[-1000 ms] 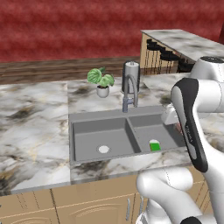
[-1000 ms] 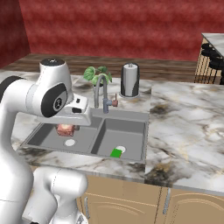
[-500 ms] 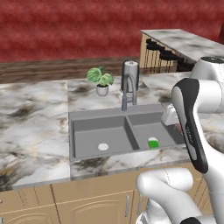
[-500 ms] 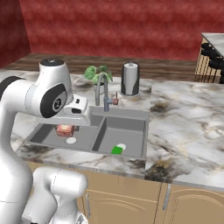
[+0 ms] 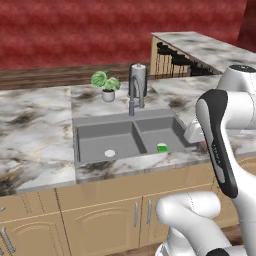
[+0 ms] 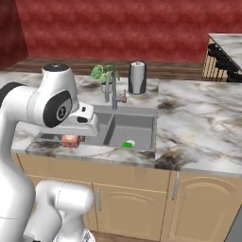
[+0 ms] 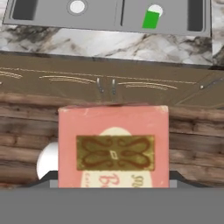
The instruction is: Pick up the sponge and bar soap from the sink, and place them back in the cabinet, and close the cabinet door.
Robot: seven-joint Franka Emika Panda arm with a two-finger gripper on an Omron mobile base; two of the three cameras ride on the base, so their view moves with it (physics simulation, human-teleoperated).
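Tool (image 7: 113, 186) clenched on bar soap (image 7: 113, 146), lifted clear of sink (image 5: 100, 137) and held out over floor in front of counter (image 6: 203, 123). Soap also seen near hand in right base view. Sponge (image 5: 161, 147) sitting in right basin, untouched. Left, by the look of it: stow soap in cabinet, fetch sponge, shut door.

Glossy white rounded arm (image 5: 220, 135) with dark joints.
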